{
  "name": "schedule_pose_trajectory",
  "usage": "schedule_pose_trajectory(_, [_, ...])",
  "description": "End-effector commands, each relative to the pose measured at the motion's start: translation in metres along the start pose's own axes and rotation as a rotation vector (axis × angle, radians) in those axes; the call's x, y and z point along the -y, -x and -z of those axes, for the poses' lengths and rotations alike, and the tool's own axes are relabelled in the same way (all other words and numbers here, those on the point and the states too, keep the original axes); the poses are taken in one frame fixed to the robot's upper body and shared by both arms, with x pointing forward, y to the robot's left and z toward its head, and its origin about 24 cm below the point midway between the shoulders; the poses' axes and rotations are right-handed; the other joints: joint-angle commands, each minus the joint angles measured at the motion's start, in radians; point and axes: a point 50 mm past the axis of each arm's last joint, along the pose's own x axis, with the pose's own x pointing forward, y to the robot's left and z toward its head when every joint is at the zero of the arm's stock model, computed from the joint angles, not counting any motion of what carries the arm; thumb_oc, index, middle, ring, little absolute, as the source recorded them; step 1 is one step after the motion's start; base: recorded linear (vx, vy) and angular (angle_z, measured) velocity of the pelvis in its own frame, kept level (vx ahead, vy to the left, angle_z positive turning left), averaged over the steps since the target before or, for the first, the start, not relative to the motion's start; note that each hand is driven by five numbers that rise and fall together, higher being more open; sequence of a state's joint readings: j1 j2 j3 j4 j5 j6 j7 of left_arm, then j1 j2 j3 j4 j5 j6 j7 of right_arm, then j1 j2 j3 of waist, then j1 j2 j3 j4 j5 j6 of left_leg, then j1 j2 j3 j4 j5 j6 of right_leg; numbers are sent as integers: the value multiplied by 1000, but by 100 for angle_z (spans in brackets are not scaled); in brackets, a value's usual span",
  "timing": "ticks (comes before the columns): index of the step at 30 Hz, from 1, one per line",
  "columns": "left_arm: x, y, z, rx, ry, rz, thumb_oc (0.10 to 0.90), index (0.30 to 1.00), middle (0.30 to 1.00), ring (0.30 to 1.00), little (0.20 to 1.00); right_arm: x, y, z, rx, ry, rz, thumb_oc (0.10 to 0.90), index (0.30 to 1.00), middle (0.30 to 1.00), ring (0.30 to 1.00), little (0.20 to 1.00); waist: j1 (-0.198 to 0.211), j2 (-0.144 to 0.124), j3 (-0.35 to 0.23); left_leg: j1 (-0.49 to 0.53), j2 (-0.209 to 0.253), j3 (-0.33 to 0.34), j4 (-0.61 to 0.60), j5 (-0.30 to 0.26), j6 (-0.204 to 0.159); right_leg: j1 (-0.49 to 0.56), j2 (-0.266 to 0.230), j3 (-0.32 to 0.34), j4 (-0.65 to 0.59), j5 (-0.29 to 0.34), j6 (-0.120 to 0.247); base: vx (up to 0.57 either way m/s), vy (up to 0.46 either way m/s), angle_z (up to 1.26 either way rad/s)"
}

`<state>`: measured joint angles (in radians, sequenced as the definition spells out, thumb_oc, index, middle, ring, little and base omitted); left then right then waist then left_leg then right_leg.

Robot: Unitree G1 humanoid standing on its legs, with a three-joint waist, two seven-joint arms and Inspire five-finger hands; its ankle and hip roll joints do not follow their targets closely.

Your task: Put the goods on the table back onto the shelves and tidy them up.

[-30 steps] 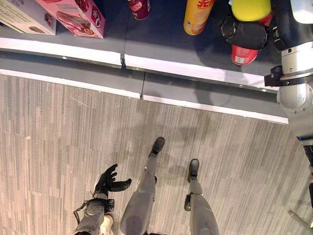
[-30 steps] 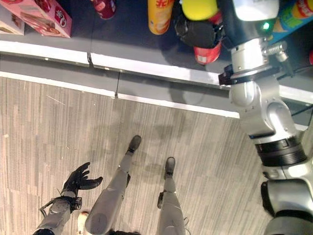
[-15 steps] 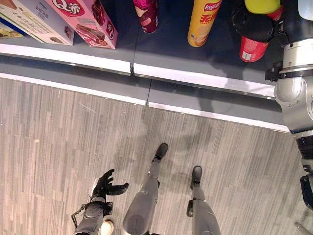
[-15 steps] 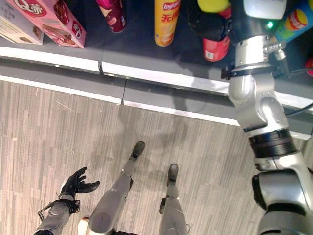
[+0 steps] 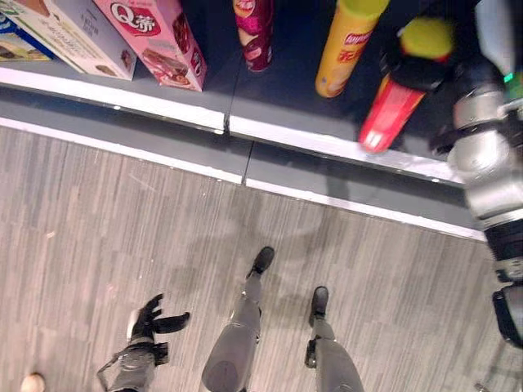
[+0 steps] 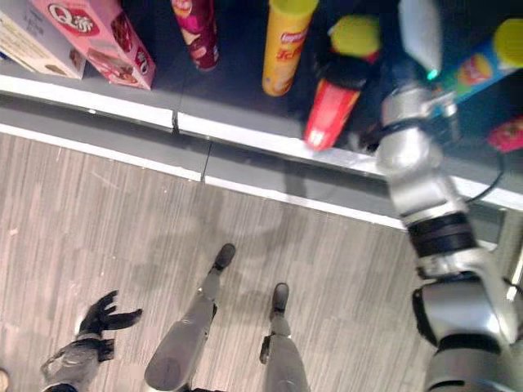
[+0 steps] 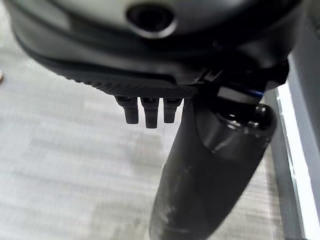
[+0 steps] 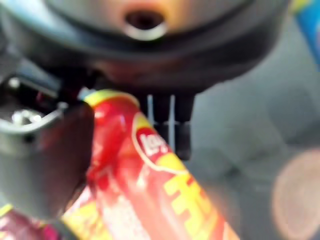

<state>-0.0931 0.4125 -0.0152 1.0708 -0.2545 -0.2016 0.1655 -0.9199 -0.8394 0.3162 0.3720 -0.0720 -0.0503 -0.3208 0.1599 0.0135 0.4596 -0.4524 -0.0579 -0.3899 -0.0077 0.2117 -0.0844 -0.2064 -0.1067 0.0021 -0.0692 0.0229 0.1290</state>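
Observation:
A red crisp can [image 5: 386, 116] with a yellow lid leans steeply over the front of the dark shelf [image 5: 270, 129], its base out towards the white edge strip. My right hand [image 5: 418, 70] is shut on its upper end. In the right wrist view the red can [image 8: 150, 185] runs out past my thumb [image 8: 45, 165]. My left hand [image 5: 152, 318] hangs low over the wood-look floor, open and holding nothing. Its straight fingers [image 7: 146, 113] show in the left wrist view.
On the shelf stand a yellow can [image 5: 344, 51], a maroon can [image 5: 255, 31], a pink box [image 5: 155, 39] and pale boxes [image 5: 73, 28] to its left. A blue can [image 6: 484, 64] stands right of my arm. A pale shoe tip [image 5: 33, 381] shows at the lower left.
The red can stood upright on the shelf and now leans steeply, its base swung towards the shelf's front. The camera has shifted. My left hand sits lower and further left.

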Motion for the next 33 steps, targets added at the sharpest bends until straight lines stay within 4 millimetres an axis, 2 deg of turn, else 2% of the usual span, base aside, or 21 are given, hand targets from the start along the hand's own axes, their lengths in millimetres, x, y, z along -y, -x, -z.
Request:
schedule_pose_trajectory(1, [-44, 5, 20, -72, -51, -131, 800, 900, 900, 900, 900, 22, -4, -34, 191, -58, 115, 400, 300, 300, 300, 300, -21, -51, -58, 22, 92, 41, 126, -229, -24, -140, -99, 37, 121, 42, 25, -4, -48, -5])
schedule_pose_trajectory(6, [-39, 8, 29, -102, -97, -104, 800, 900, 900, 900, 900, 34, -10, -48, 249, -33, 174, 400, 300, 300, 300, 300, -24, -46, -65, 22, 95, 37, 102, -220, -24, -137, -101, 34, 108, 37, 27, 0, 0, 0])
schedule_pose_trajectory(10, [-37, 8, 28, -101, -104, -95, 800, 900, 900, 900, 900, 37, -13, -53, 264, -27, 205, 400, 300, 300, 300, 300, -24, -43, -71, 27, 97, 34, 88, -215, -23, -133, -101, 31, 103, 35, 27, -2, -8, 2])
schedule_pose_trajectory(13, [-33, 5, 22, -81, -106, -93, 800, 900, 900, 900, 900, 43, -20, -55, 251, -47, 291, 400, 300, 300, 300, 300, -20, -35, -79, 28, 97, 31, 72, -207, -24, -131, -103, 26, 98, 33, 27, 0, -4, 1])
schedule_pose_trajectory(16, [-30, 4, 17, -54, -103, -91, 800, 900, 900, 900, 900, 55, -30, -51, 207, 26, 383, 400, 300, 300, 300, 300, -10, -25, -78, 24, 95, 24, 62, -199, -23, -134, -108, 23, 102, 27, 28, -5, -17, 5])
schedule_pose_trajectory(21, [-27, 4, 17, -53, -96, -92, 800, 900, 900, 900, 900, 65, -35, -51, 189, 72, 457, 400, 300, 300, 300, 300, -5, -11, -69, 19, 92, 19, 53, -190, -24, -141, -111, 18, 112, 21, 29, -4, -9, 4])
schedule_pose_trajectory(33, [-19, 3, 16, -45, -124, -87, 800, 900, 900, 900, 900, 81, -30, -41, 132, 55, 684, 400, 300, 300, 300, 300, 12, 29, -53, -8, 77, 2, 41, -174, -22, -160, -121, 2, 118, 18, 33, 1, -14, 4])
